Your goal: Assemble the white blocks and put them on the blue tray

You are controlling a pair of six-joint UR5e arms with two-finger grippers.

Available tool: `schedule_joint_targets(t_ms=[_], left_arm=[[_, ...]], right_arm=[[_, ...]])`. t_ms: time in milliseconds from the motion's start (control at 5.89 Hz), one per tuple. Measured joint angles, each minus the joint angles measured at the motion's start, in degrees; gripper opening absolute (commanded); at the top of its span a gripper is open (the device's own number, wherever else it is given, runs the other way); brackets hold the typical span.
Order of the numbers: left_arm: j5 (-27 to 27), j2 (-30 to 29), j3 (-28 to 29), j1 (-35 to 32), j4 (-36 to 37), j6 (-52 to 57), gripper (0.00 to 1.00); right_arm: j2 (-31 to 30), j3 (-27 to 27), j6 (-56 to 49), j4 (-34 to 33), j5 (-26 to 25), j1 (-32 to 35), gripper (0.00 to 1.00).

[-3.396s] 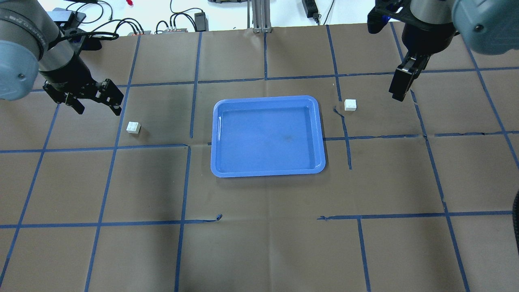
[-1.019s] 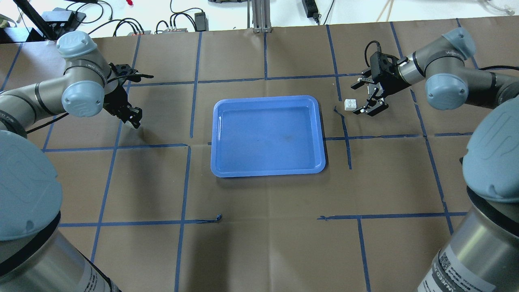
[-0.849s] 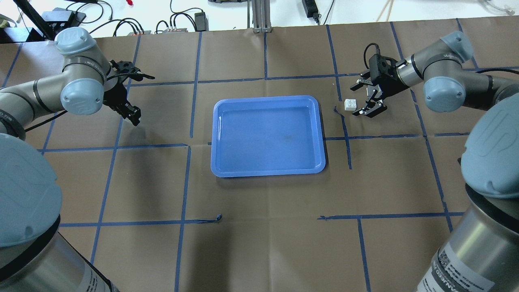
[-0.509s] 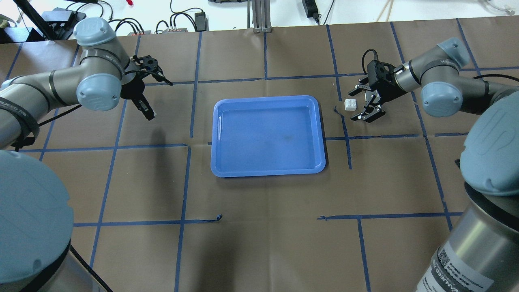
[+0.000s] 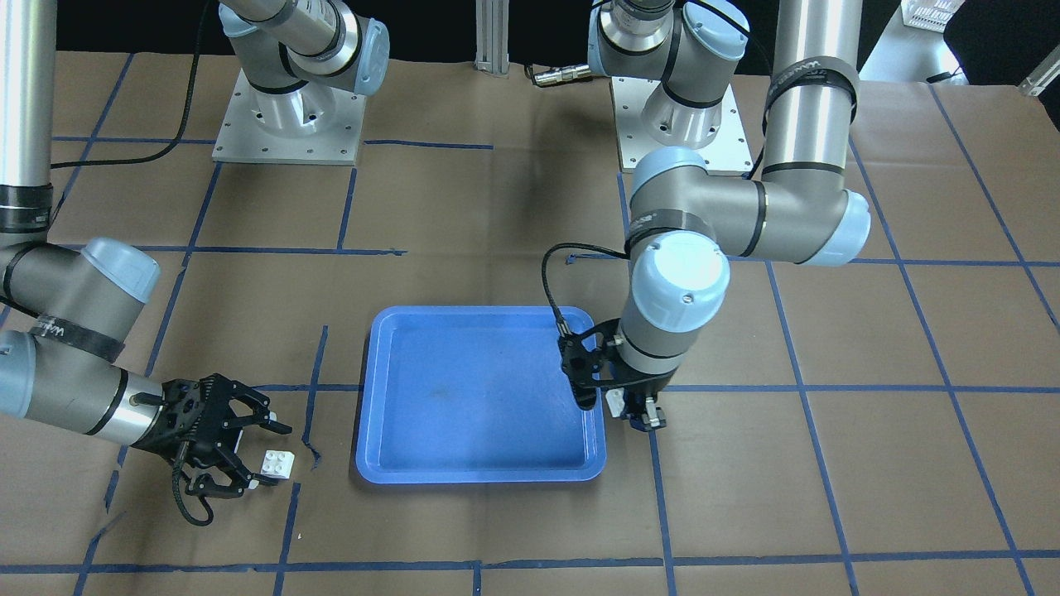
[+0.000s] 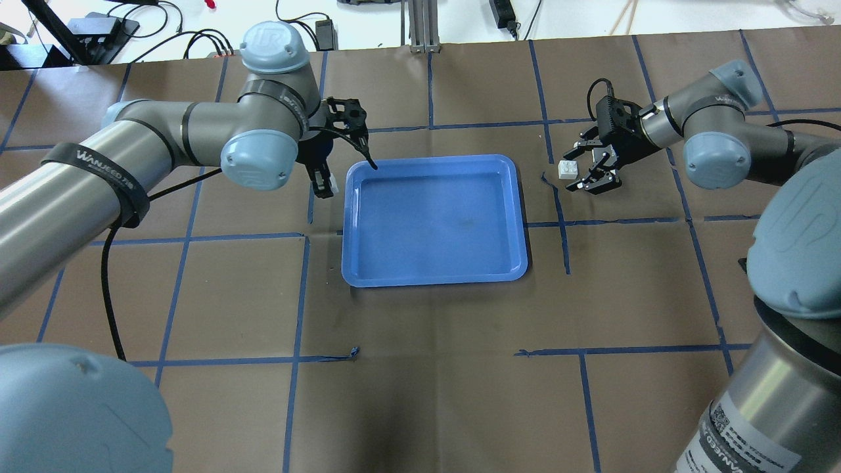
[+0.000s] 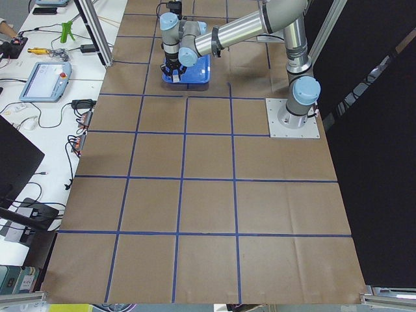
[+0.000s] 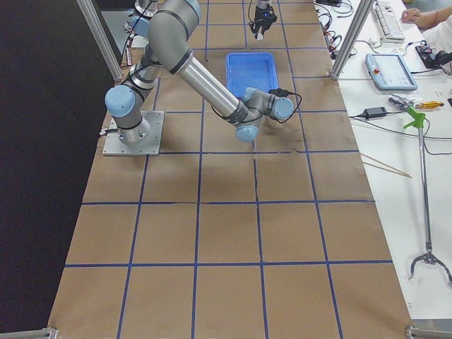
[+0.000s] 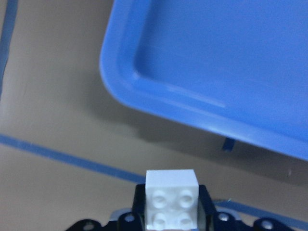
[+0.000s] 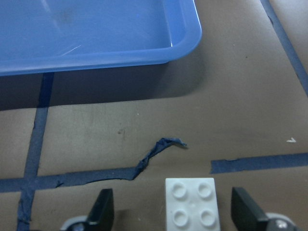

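The blue tray (image 6: 433,223) lies mid-table; it also shows in the front view (image 5: 476,406). My left gripper (image 6: 323,184) hangs just outside the tray's far left corner. It is shut on one white block (image 9: 172,199), held studs-up above the paper; the block shows faintly in the front view (image 5: 614,402). The other white block (image 6: 567,169) rests on the paper to the right of the tray. My right gripper (image 6: 575,169) is open and low, with one finger on each side of that block (image 10: 191,202), not touching it.
The table is brown paper with a blue tape grid. A torn, curled piece of tape (image 10: 159,149) lies between the right block and the tray's rim (image 10: 185,45). Cables and power bricks (image 6: 289,39) lie past the far edge.
My left arm has carried its white block right, from the left grid square to the tray's far left corner. My right gripper has edged closer around the other block and has begun to close.
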Motion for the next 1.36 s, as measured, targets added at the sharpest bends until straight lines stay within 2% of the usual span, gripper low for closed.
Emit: schedule_joint_targets(t_ms=[340,849,1189,1358], left_arm=[[0.0,-0.8,-0.1,-6.7,0.1,2.0,0.00],[0.4,-4.5,-0.4,-11.5,3.6,-0.9,0.00],[0.3,-7.0,0.0,-12.9,5.3,-4.6,0.00],[0.4,-7.3,0.0,-13.2,5.5,-5.5,0.30]], right_arm=[[-0.1,-0.4,-0.1,0.0,0.0,0.0,0.35],[-0.9,-2.2,0.1,-0.9,-0.1,0.0,0.33],[-4.2,-3.4,0.6,0.6,-0.8,0.0,0.33],[-7.9,-3.1,0.4,4.1,-1.3,0.0,0.33]])
